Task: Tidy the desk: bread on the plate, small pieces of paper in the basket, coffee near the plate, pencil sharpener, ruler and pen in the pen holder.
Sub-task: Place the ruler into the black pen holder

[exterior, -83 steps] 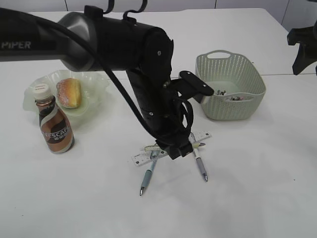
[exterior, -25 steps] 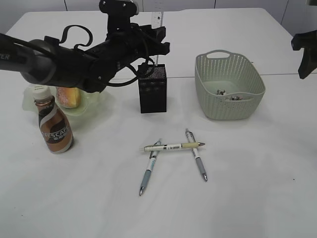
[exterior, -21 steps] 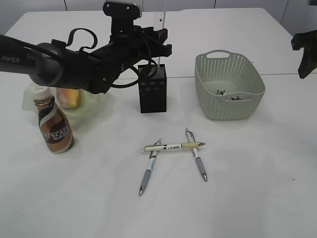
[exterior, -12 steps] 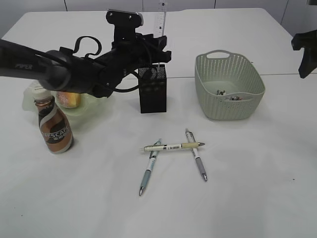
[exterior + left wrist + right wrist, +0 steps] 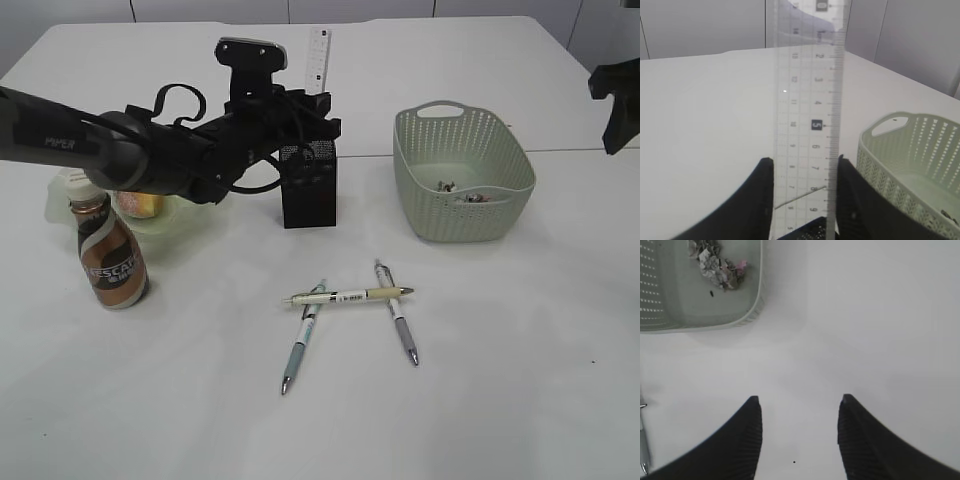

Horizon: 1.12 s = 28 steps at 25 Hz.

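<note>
On the left of the exterior view, the left gripper hangs just above the black mesh pen holder, its jaws clamped on the clear ruler. The ruler stands nearly upright, long axis vertical, its lower end at or just inside the holder's mouth; how deep it sits I cannot tell. Three pens lie crossed on the desk in front, well apart from either arm. Bread is on the plate, the coffee bottle beside it, and paper scraps sit in the basket. No pencil sharpener shows.

From the left wrist view, the ruler runs straight up between the two jaws, and the holder's rim sits directly beneath, so the coming move is likely a straight drop and release.

From the right wrist view, the right gripper hovers over bare desk with jaws released and empty, the basket off to its upper left.
</note>
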Available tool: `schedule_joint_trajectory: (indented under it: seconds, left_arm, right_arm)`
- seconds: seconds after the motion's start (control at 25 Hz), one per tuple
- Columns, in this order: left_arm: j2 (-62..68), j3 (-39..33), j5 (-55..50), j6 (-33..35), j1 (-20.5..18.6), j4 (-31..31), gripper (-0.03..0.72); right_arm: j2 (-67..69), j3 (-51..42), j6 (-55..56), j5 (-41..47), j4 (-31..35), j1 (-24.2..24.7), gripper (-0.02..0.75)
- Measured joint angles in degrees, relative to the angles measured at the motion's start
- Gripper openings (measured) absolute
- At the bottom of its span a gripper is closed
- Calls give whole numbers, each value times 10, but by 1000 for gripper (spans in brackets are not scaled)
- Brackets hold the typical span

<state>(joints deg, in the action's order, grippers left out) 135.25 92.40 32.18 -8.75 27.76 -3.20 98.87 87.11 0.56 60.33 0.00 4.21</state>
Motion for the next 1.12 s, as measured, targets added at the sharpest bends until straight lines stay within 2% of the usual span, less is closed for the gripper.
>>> schedule_joint_trajectory:
  seconds: [0.36, 0.84, 1.12]
  left_arm:
    - [0, 0, -15, -2, 0, 3, 306]
    - [-4, 0, -31, -3, 0, 3, 419]
    - [-87, 0, -158, -3, 0, 3, 419]
  right_arm:
    - [0, 0, 0, -5, 0, 0, 365]
    - [0, 0, -20, -3, 0, 0, 365]
    - [0, 34, -73, 41, 9, 0, 365]
